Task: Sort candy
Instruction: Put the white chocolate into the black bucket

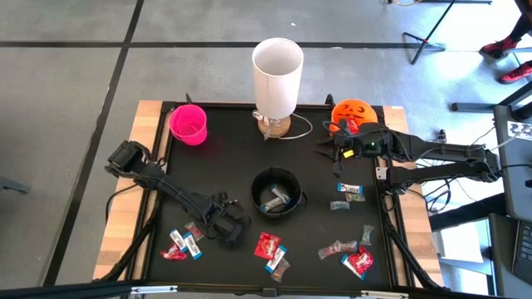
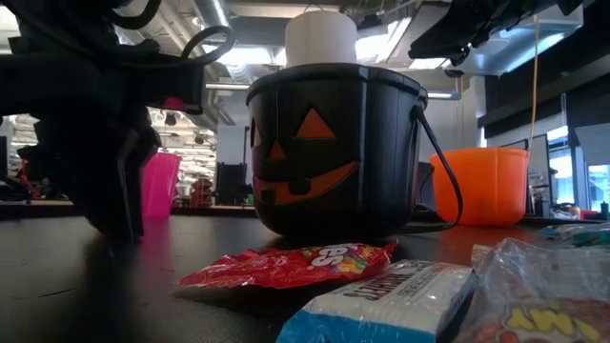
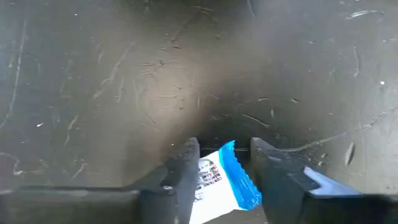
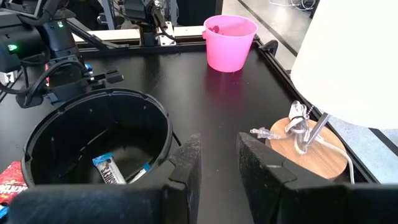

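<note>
Candy lies in loose groups on the black mat: near left (image 1: 183,243), near middle (image 1: 270,247) and right (image 1: 353,253). Close to the low camera lie a red packet (image 2: 286,265) and a blue-and-white bar (image 2: 381,300). My left gripper (image 1: 226,231) (image 3: 225,155) is down at the mat beside the near-left group, shut on a blue-and-white bar (image 3: 217,180). My right gripper (image 1: 331,151) (image 4: 217,146) hangs open and empty, high up, between the orange pumpkin bucket (image 1: 353,112) and the black pumpkin bucket (image 1: 276,193). A bar (image 4: 111,169) lies in the black bucket. My left gripper has the blue-and-white bar between its two fingers, which stand on the bar's two sides near its blue crimped end (image 3: 239,177). The fingers point steeply down, their tips close to the mat. Whether the bar is clear of the mat does not show.
A pink cup (image 1: 189,123) stands at the far left corner. A white lamp (image 1: 277,71) on a wooden base (image 4: 311,146) stands at the far middle, with its cord on the mat. The mat has a raised rim (image 1: 158,178).
</note>
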Available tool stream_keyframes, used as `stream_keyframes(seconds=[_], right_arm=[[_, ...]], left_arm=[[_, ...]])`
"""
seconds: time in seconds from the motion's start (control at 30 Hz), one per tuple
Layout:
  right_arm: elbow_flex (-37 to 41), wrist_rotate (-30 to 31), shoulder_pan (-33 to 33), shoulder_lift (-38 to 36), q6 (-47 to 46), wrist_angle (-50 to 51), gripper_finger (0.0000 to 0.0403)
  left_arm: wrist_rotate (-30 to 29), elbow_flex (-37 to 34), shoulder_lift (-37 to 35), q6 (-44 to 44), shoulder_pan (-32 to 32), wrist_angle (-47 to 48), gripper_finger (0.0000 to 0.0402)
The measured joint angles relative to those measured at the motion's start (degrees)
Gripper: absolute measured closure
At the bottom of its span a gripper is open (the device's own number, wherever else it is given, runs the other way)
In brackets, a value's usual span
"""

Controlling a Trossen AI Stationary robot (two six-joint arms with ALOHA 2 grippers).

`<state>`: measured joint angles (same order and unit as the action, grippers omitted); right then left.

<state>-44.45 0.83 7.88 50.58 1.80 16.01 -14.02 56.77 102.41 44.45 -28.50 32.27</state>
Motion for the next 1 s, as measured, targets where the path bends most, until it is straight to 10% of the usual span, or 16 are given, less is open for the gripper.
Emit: stream_keyframes(seconds=[0.3,1.0], right_arm=[[0.02,0.00,0.00,-0.01,0.00,-0.09,0.0304],[0.04,0.01,0.00,-0.01,-0.20,-2.12,0.0304]], left_arm=[[1.54,0.40,0.02,-0.04,-0.01,1.45,0.0392],[-10.85,15.83,-7.51,-0.38,-0.16,26.68,0.0401]])
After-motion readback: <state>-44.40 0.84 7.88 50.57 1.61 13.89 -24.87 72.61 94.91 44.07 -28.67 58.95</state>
